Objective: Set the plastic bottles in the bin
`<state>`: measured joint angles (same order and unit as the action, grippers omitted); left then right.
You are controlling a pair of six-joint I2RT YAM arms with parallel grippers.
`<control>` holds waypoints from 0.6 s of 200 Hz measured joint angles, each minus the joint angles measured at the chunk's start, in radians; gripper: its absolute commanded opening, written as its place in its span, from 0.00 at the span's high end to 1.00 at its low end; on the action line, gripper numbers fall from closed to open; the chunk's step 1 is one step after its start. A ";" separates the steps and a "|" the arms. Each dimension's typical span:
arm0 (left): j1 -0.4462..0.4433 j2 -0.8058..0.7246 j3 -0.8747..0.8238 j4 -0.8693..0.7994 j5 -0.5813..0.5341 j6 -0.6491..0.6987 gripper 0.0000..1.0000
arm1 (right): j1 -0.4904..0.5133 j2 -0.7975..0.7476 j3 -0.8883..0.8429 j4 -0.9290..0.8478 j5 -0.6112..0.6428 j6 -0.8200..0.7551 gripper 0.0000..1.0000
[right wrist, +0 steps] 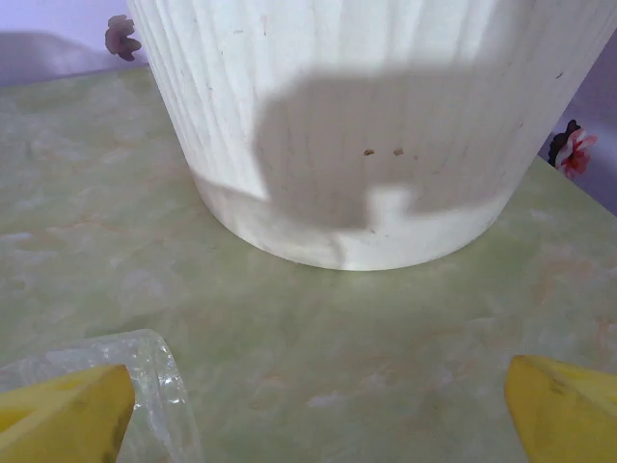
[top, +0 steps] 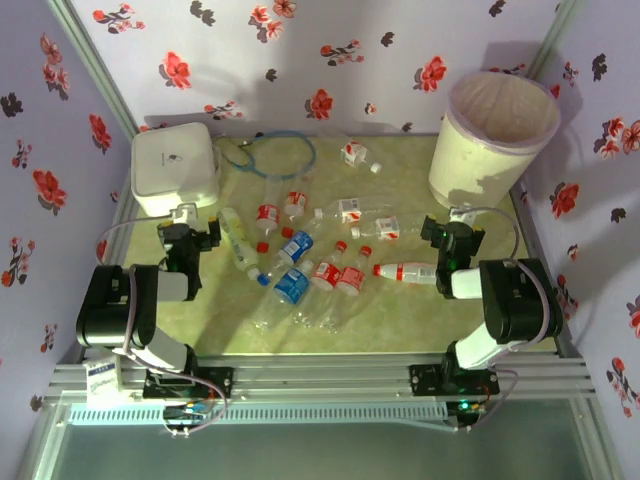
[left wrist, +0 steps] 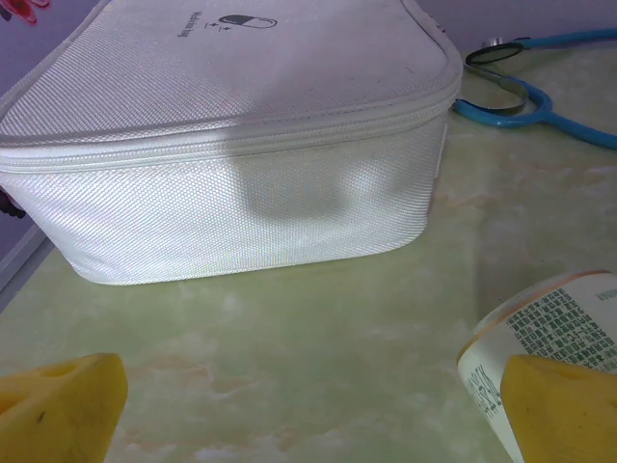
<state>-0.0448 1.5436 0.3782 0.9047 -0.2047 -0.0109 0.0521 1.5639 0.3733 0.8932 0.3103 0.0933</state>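
Top external view showed bottles (top: 325,273) scattered mid-table, left of the bin (top: 470,172) in the far right corner; left claw (top: 193,228) and right claw (top: 450,232) both stood spread and empty; an off-centre pinch on such round, slick plastic might squirt one away

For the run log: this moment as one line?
left gripper: open, empty, facing white fabric case | right gripper: open, empty, facing cream plastic bin | clear plastic bottles: scattered on green table

About 12 bottles (top: 405,271), 1 bin (top: 470,170), 1 case (top: 175,165), 1 stethoscope (left wrist: 501,116).
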 measured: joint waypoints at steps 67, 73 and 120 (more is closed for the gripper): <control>0.014 0.000 0.000 -0.007 0.017 -0.001 0.00 | 0.000 0.000 0.000 0.000 0.000 0.000 0.01; 0.016 0.000 0.000 -0.008 0.020 -0.001 0.00 | 0.000 0.000 0.000 0.000 0.000 0.000 0.01; 0.026 0.000 0.000 -0.011 0.033 -0.002 0.00 | -0.009 0.000 0.000 0.000 -0.009 0.004 0.01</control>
<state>-0.0193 1.5436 0.3786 0.8940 -0.1715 -0.0124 0.0429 1.5639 0.3733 0.8928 0.3012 0.0975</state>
